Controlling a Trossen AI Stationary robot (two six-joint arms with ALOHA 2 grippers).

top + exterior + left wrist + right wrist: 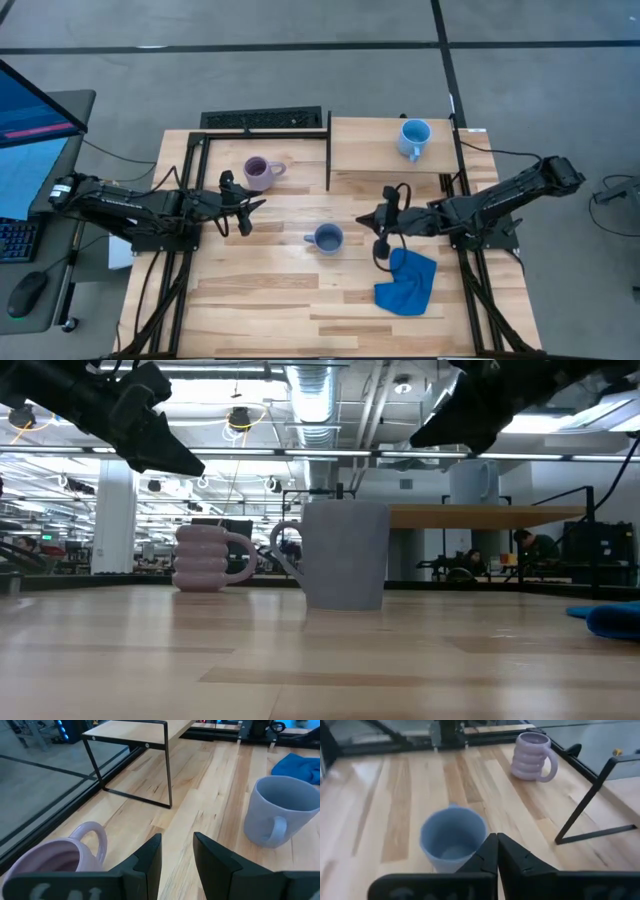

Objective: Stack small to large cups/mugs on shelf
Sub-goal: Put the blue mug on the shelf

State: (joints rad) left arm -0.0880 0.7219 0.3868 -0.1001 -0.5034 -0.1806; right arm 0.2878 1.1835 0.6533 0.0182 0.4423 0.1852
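The lilac ribbed mug [260,173] stands on its base on the table near the shelf's left leg, also in the left wrist view [55,860]. The grey-blue mug [327,238] stands mid-table [452,837]. The light sky-blue mug [414,138] sits on top of the pale wood shelf [375,150]. My left gripper [258,207] hovers open above the table just near of the lilac mug [177,836]. My right gripper [362,220] hovers shut to the right of the grey-blue mug [496,836]. Both hang clear above the mugs in the low view.
A crumpled blue cloth [407,280] lies on the table under the right arm's wrist. The shelf's black metal legs [167,775] stand on the table's far side. A dark keyboard-like strip [262,119] lies beyond the far edge. Bare planks show along the near side [300,320].
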